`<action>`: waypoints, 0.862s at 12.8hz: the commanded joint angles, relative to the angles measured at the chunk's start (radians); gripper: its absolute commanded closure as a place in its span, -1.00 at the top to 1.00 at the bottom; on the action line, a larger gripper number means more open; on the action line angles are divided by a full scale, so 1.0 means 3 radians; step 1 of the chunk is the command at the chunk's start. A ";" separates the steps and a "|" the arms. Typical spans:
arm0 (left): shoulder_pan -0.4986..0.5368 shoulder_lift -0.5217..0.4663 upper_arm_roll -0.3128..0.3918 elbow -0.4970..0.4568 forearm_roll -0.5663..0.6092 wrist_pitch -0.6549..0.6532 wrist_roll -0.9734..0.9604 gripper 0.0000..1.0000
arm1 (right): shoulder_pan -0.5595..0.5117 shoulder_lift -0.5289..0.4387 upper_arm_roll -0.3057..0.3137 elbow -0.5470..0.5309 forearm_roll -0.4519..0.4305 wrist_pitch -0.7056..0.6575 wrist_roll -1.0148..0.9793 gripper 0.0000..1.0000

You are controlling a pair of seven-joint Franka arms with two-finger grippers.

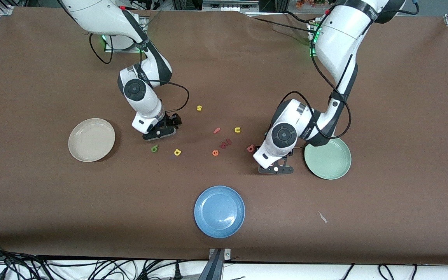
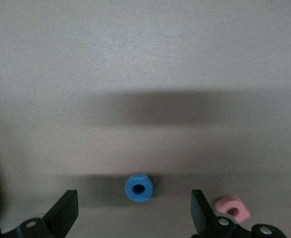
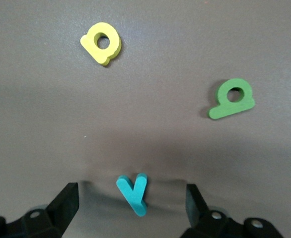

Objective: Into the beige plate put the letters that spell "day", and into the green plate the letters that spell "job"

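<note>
The right claw (image 3: 130, 208) is released, low over the teal y (image 3: 132, 193), which lies on the counter centred between its fingers. The left claw (image 2: 134, 213), released, likewise brackets the blue o (image 2: 138, 187) beside the green plate (image 1: 335, 167).

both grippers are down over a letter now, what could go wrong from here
1. The right gripper is open around the teal y, which lies skewed between the fingers; closing could twist it or flick it out.
2. The left gripper straddles the blue o, but the pink b lies just outside one finger and could get nudged.
3. The letters are tiny, so a weak pinch might drop one short of its plate.
</note>
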 commanded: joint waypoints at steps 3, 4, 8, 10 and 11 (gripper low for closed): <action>0.0042 0.0006 -0.0025 -0.0098 0.0046 0.0193 -0.0246 0.35 | 0.0009 0.0012 0.0006 0.0019 0.0008 0.0022 -0.0137 0.20; 0.0048 0.0016 -0.0025 -0.0114 -0.0127 0.0275 -0.0241 0.27 | 0.0009 0.0017 0.0006 0.0014 0.0013 0.0022 -0.0127 -0.02; 0.0048 0.0021 -0.0025 -0.0181 -0.0277 0.0378 -0.0241 0.14 | 0.0029 0.0017 0.0006 0.0019 0.0023 0.0022 -0.0086 -0.88; 0.0037 0.0021 -0.0020 -0.0257 -0.0267 0.0378 -0.0252 -0.29 | 0.0034 0.0012 0.0006 0.0060 0.0023 0.0007 -0.0111 -0.97; 0.0063 0.0006 -0.0025 -0.0298 -0.0251 0.0373 -0.0247 -0.45 | 0.0034 -0.0003 0.0001 0.0106 0.0023 -0.0089 -0.0121 -1.00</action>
